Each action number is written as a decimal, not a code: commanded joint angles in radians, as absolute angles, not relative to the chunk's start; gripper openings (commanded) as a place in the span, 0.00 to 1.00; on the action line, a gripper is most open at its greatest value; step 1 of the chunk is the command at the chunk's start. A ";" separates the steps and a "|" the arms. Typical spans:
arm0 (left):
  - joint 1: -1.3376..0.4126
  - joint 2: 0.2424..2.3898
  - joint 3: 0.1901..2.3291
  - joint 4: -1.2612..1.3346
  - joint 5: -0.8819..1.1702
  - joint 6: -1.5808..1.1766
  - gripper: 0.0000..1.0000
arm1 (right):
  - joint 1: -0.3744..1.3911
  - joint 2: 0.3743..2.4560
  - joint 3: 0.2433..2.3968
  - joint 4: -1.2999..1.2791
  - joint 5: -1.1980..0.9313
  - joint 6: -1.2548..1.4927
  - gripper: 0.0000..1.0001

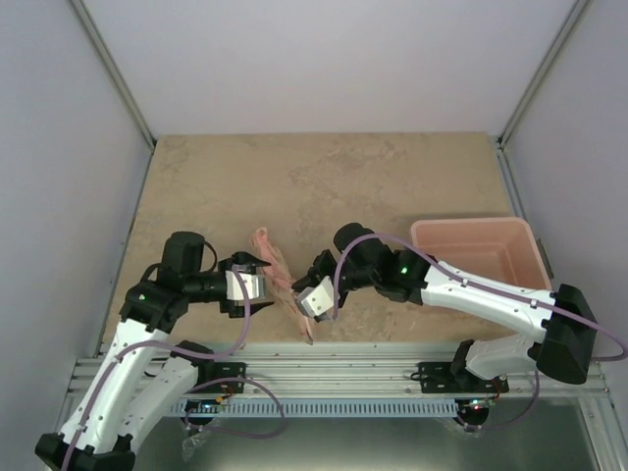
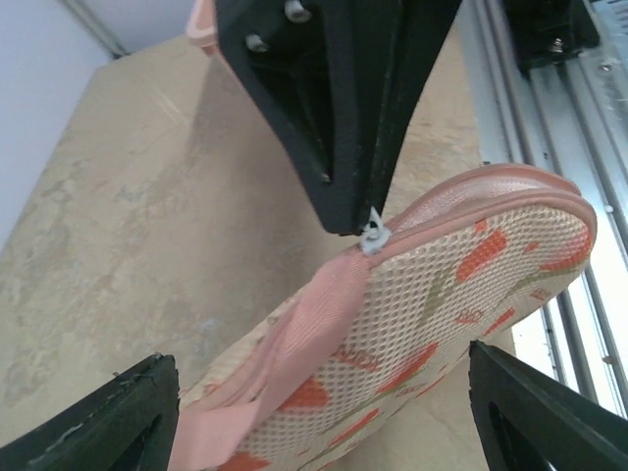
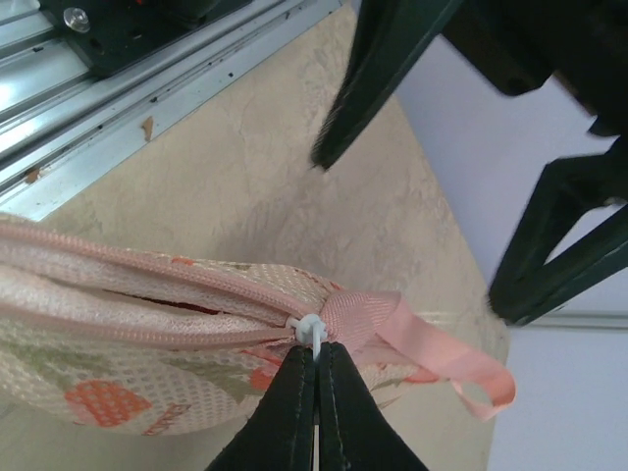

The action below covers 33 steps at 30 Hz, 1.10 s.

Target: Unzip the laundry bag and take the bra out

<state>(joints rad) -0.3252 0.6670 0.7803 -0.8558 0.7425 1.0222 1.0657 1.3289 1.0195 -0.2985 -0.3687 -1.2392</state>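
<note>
The laundry bag [image 1: 280,280], cream mesh with orange print and a pink zip rim, hangs above the table between both arms. My right gripper [image 3: 316,349] is shut on its small white zip pull [image 3: 309,327], beside the pink strap loop [image 3: 456,361]. The zip is parted to the left of the pull, and a thin dark red strip of the bra [image 3: 186,307] shows in the gap. My left gripper [image 2: 319,355] is open, with its fingers [image 2: 108,422] wide on either side of the laundry bag [image 2: 422,314] and not touching it. In the top view the left gripper [image 1: 263,285] faces the right gripper [image 1: 302,309].
A pink rectangular plastic tub [image 1: 478,245] stands at the right side of the table, behind the right arm. The metal rail of the arm bases [image 1: 334,368] runs along the near edge, close below the bag.
</note>
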 commanded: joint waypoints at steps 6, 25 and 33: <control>-0.433 0.739 0.748 -0.824 0.696 1.149 0.69 | 1.119 1.337 1.021 -0.248 -0.343 -1.283 0.00; -0.507 0.826 0.814 -0.992 0.626 1.377 0.68 | 1.231 1.374 1.070 -0.344 -0.195 -1.415 0.00; -0.552 0.862 0.780 -0.962 0.574 1.416 0.30 | 1.241 1.367 1.067 -0.342 -0.177 -1.401 0.00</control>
